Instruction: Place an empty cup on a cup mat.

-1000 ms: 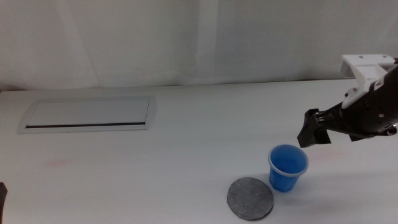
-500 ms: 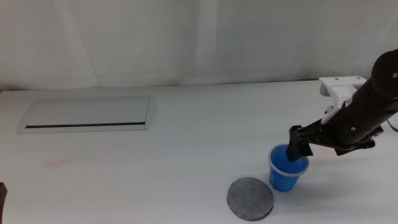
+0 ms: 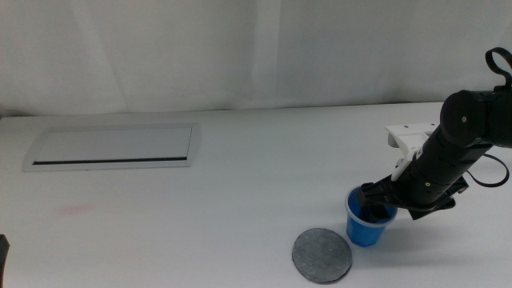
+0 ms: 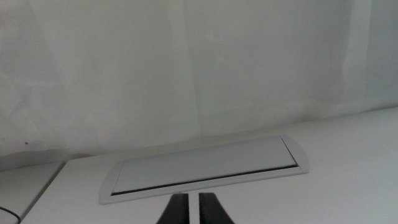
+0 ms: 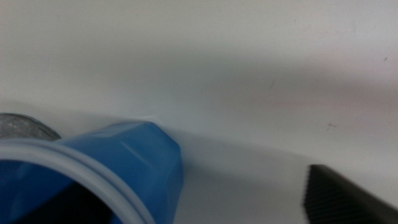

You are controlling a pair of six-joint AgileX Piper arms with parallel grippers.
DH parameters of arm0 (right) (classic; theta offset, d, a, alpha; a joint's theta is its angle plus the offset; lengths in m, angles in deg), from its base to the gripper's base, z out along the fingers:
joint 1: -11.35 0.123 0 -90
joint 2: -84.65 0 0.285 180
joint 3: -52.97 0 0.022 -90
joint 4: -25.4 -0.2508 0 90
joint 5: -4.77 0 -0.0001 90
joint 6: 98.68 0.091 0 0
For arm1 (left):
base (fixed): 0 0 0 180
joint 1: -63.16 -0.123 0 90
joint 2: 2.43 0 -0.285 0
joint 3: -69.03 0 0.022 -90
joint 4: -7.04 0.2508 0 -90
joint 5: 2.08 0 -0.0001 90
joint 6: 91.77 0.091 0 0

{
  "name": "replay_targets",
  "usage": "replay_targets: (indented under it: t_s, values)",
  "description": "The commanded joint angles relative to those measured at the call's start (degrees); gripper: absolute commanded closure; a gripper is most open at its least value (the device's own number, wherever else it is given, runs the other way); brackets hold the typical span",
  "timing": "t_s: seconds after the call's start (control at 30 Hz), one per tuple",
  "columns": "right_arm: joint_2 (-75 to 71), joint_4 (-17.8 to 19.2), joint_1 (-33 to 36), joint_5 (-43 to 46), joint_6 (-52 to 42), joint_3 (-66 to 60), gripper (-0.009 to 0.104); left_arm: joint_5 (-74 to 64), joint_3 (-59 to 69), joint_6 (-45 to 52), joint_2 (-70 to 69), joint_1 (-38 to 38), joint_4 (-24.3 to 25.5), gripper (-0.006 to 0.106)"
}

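Observation:
The blue cup point(image 3: 365, 229) stands upright on the white table, just right of the dark grey cup mat point(image 3: 322, 255) and close beside it. My right gripper point(image 3: 376, 206) is open at the cup's rim, with one jaw dipping into the cup's mouth and the other outside its right wall. In the right wrist view the cup point(image 5: 124, 162) fills the near side, with one dark jaw apart from it and an edge of the mat point(image 5: 18, 126) behind. My left gripper point(image 4: 193, 211) waits shut at the table's near left corner point(image 3: 2, 258).
A rectangular white panel point(image 3: 112, 146) lies flat at the back left of the table; it also shows in the left wrist view point(image 4: 205, 169). A white wall stands behind the table. A cable loops off the right arm near the picture's right edge.
My right gripper has come down and to the left, from above and right of the cup to its rim, with one jaw now inside the mouth. The cup and mat have not moved.

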Motion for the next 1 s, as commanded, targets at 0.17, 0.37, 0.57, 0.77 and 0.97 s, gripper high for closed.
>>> replay_targets:
  t_s: [0.17, 0.37, 0.57, 0.77, 0.97]
  values:
    - [0.1, 0.3, 0.2, 1.1, 0.09, 0.58, 0.076, 0.18, 2.29, -0.03, -0.25, -0.11, -0.34, 0.103]
    - [0.1, 0.19, 0.2, 2.4, 0.09, 0.58, 0.097, 0.18, 2.29, -0.03, -0.25, -0.11, -0.34, 0.103]
    - [-1.0, 0.19, 0.2, -1.23, 0.09, 4.42, 0.097, 0.18, 2.29, 0.24, -0.25, -0.11, -0.34, 0.103]
    - [-6.28, -0.19, 0.2, -6.08, 0.09, 11.12, 0.097, 0.18, 2.29, 0.85, -0.25, -0.11, -0.34, 0.103]
    - [-14.16, -2.63, 1.23, -10.37, 0.09, 11.26, 0.097, 0.18, 2.29, 0.85, -0.25, -0.11, -0.34, 0.103]
